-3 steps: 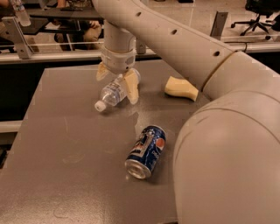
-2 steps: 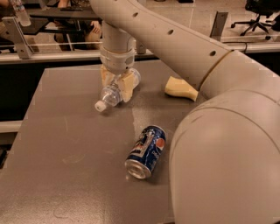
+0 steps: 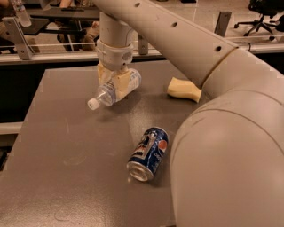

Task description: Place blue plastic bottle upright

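Observation:
The blue plastic bottle [image 3: 104,95] is a small clear water bottle with a white cap. It lies tilted at the back of the grey table [image 3: 62,177], cap pointing front left and a little lower than its base. My gripper [image 3: 114,86] comes down from above and is shut on the bottle's middle, one tan finger [image 3: 125,83] on each side. The bottle seems slightly raised, with a shadow beneath it.
A blue Pepsi can [image 3: 148,150] lies on its side mid-table, in front of the bottle. A yellow sponge [image 3: 184,91] lies at the back right. My arm fills the right side. A rail, another bottle [image 3: 21,12] and office chairs [image 3: 262,13] stand behind the table.
My gripper has closed its fingers on the bottle. The bottle's cap end has shifted slightly left and up. The can and the sponge have not moved.

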You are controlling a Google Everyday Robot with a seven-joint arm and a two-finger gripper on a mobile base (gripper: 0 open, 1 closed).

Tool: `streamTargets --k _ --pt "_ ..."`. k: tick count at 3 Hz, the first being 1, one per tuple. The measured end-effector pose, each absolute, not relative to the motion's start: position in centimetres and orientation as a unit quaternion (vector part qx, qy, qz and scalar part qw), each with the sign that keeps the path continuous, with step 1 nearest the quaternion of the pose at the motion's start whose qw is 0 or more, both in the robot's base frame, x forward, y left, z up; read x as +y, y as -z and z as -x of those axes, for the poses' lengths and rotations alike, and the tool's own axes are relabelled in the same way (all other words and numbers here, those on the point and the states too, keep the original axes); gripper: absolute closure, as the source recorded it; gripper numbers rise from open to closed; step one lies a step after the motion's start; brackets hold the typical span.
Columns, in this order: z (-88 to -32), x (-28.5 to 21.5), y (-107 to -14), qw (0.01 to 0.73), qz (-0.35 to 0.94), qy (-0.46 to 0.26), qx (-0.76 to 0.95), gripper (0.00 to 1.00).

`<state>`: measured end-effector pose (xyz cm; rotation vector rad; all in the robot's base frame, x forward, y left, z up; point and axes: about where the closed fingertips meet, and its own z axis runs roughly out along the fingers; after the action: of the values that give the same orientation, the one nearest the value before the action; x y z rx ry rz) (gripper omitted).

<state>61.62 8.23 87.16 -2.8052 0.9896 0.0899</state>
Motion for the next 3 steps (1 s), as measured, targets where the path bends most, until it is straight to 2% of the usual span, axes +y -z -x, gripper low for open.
streamTargets --k 1,2,3 --pt "-60.2 9.7 -90.3 0.137 0.920 -0.069 0.361 1.00" --pt "-57.8 12.1 -94.0 0.208 0.880 -0.145 0.402 1.00" --pt "-56.6 13.4 -96.0 0.248 0.845 -0.200 0.429 1.00"
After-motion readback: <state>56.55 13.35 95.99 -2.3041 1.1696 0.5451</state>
